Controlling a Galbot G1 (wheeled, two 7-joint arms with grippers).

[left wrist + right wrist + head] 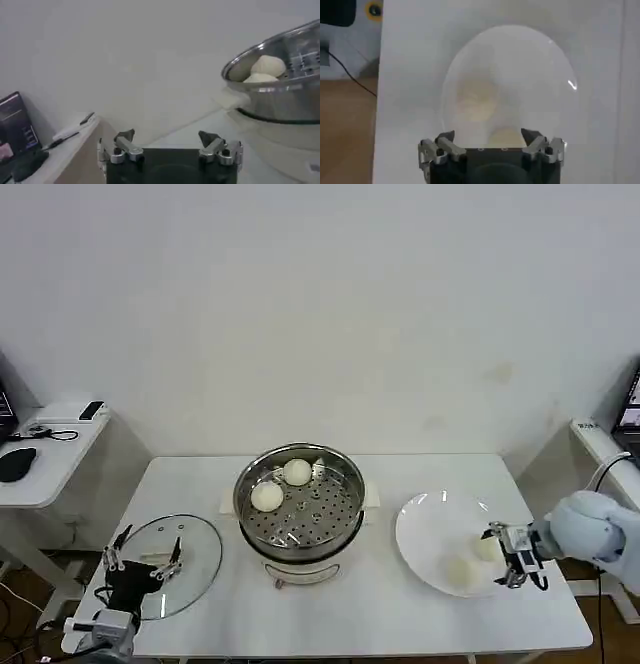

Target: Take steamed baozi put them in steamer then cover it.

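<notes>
The steel steamer (300, 529) stands mid-table with two steamed baozi (267, 496) (297, 472) on its perforated tray; the left wrist view shows the steamer (280, 100) and those baozi (268, 65) from the side. Two more baozi (487, 548) (458, 572) lie on the white plate (430, 519). My right gripper (504, 556) is open at the plate's right edge, with one baozi (504, 137) below its fingers and the other baozi (477, 100) farther on the plate (520, 65). The glass cover (195, 544) lies flat at front left, and my open left gripper (145, 562) (166, 136) hovers over its centre, the handle visible between its fingers.
A low side table (45, 474) with a black mouse (15, 464) and small devices stands off the left edge. Another desk edge (600, 444) is at the far right. Bare white tabletop (340, 609) runs along the front between cover and plate.
</notes>
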